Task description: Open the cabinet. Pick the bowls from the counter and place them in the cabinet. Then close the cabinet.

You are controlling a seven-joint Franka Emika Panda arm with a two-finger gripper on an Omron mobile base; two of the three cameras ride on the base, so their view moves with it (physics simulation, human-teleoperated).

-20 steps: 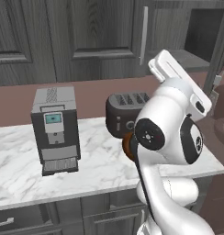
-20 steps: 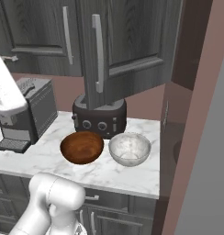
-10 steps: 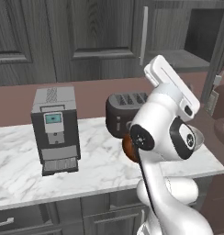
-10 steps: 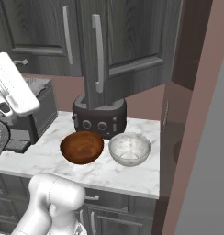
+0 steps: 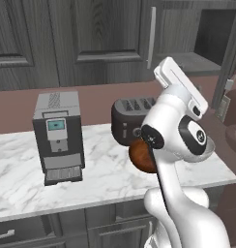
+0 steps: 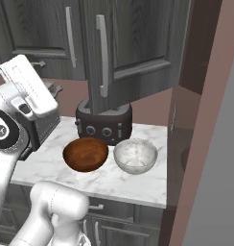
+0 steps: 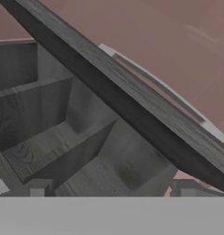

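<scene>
The cabinet's right door (image 6: 138, 43) stands swung open, its silver bar handle (image 6: 103, 55) facing out; the left door (image 6: 37, 29) is closed. In the hand view my gripper (image 7: 112, 190) is open with nothing between its tips, looking at the grey shelves (image 7: 63, 137) inside and the open door's edge with its handle (image 7: 159, 87). The reddish-brown bowl (image 6: 85, 153) and the pale grey-white bowl (image 6: 135, 156) sit side by side on the marble counter (image 6: 138, 185) in front of the toaster. My raised arm (image 5: 180, 89) hides part of the brown bowl (image 5: 139, 157) in the left view only.
A black toaster (image 6: 104, 122) stands behind the bowls, below the open door. A coffee machine (image 5: 57, 135) sits further left on the counter. A brown wall (image 6: 205, 120) closes off the counter's right end. Drawer fronts (image 5: 37, 232) run below the counter.
My hand has swung from the side toward the middle of the counter, still raised. The door stays open and both bowls have not moved.
</scene>
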